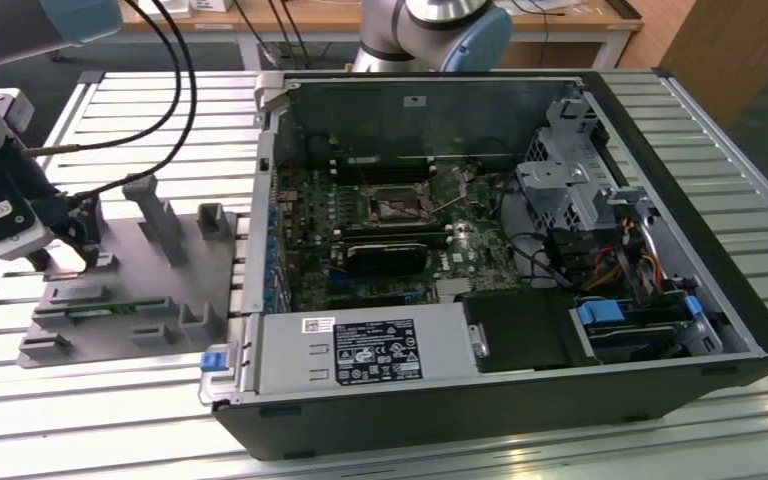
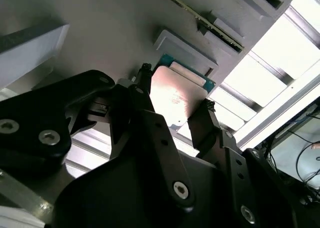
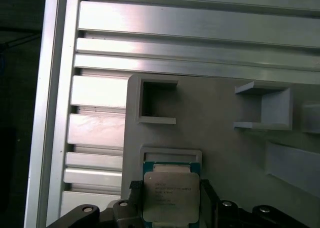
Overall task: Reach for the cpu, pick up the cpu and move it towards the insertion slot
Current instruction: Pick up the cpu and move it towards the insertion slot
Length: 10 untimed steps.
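Observation:
The cpu (image 3: 171, 197), a flat square chip with a silvery top, lies at its pocket in the grey fixture plate (image 3: 220, 148). In both wrist views my gripper (image 3: 170, 188) has one black finger against each of two opposite edges of the cpu (image 2: 175, 95), shut on it low at the plate. In the exterior view the gripper (image 1: 71, 262) is down on the grey fixture plate (image 1: 131, 300) at the exterior view's left. The insertion slot (image 1: 394, 205), a square socket with a dark centre and metal frame, sits on the motherboard inside the open computer case.
The open computer case (image 1: 491, 250) lies at the centre and right of the slatted metal table (image 1: 157, 130). Upright grey fixture blocks (image 1: 160, 215) stand between the gripper and the case wall. A memory stick (image 1: 97, 308) lies on the plate. Black cables (image 1: 171, 60) hang above.

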{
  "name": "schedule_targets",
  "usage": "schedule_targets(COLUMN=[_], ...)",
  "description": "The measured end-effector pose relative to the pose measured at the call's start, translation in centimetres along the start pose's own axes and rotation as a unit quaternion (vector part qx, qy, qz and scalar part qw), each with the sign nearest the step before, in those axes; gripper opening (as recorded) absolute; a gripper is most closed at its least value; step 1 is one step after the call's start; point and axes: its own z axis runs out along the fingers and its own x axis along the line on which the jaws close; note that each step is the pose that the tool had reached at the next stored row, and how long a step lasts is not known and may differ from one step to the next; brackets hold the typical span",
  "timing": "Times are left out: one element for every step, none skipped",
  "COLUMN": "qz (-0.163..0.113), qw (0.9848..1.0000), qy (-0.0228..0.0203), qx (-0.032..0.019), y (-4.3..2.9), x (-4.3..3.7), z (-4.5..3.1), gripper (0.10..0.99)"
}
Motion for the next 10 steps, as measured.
schedule_targets(qz=[0.0,0.0,0.0,0.0,0.0,0.0,0.0,0.0,0.0,0.0], qw=[1.0,1.0,1.0,1.0,1.0,1.0,1.0,1.0,1.0,1.0], qy=[0.0,0.0,-0.0001,0.0,-0.0001,-0.0001,-0.0001,0.0,-0.0001,0.0], qx=[0.0,0.0,0.0,0.0001,0.0001,0.0001,0.0001,0.0001,0.0001,0.0001], y=[0.01,0.01,0.02,0.05,0.06,0.07,0.07,0.09,0.09,0.1], x=[0.0,0.01,0.01,0.01,0.01,0.01,0.01,0.01,0.01,0.01], z=[-0.19,-0.35,-0.47,-0.61,-0.74,-0.89,-1.08,-1.28,-1.47,-1.63], gripper=[0.541,0.541,0.541,0.541,0.541,0.541,0.541,0.541,0.541,0.541])
